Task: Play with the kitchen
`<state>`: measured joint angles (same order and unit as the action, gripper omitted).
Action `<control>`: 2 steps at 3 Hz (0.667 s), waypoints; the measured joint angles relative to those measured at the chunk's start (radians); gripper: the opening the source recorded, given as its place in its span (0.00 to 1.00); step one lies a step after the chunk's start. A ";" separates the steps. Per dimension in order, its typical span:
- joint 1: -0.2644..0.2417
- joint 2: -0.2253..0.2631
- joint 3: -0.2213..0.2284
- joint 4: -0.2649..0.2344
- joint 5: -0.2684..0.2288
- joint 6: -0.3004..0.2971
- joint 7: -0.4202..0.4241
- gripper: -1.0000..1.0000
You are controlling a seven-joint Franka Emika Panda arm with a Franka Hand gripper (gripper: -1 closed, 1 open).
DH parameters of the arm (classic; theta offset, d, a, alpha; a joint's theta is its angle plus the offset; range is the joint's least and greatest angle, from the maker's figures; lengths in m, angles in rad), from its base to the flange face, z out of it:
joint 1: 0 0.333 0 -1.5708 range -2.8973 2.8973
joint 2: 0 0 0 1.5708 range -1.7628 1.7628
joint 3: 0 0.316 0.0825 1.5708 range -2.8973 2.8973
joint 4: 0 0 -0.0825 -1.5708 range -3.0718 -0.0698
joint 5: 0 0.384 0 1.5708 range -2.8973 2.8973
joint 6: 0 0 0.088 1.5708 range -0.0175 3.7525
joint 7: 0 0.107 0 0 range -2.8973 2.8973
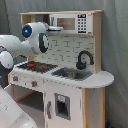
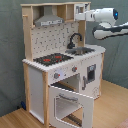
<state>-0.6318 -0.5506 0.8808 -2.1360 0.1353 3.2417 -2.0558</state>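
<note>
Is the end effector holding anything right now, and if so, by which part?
Cannot be told. The end effector is up at the kitchen's top shelf, by the microwave, and its tip is hidden there in both exterior views.

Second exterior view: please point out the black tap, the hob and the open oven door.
black tap (image 2: 75, 39), second exterior view, on its curved neck.
hob (image 2: 52, 59), second exterior view, on its black-red top.
oven door (image 2: 70, 106), second exterior view, on its window.

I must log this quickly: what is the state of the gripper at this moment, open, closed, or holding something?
Gripper: up at the top shelf of the toy kitchen; open or closed cannot be told.
</note>
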 joint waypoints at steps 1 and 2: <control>0.071 -0.001 -0.057 -0.039 0.000 0.033 -0.002 0.00; 0.143 -0.003 -0.116 -0.073 0.000 0.051 -0.008 0.00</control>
<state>-0.4886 -0.5539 0.7650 -2.2088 0.1351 3.2930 -2.0635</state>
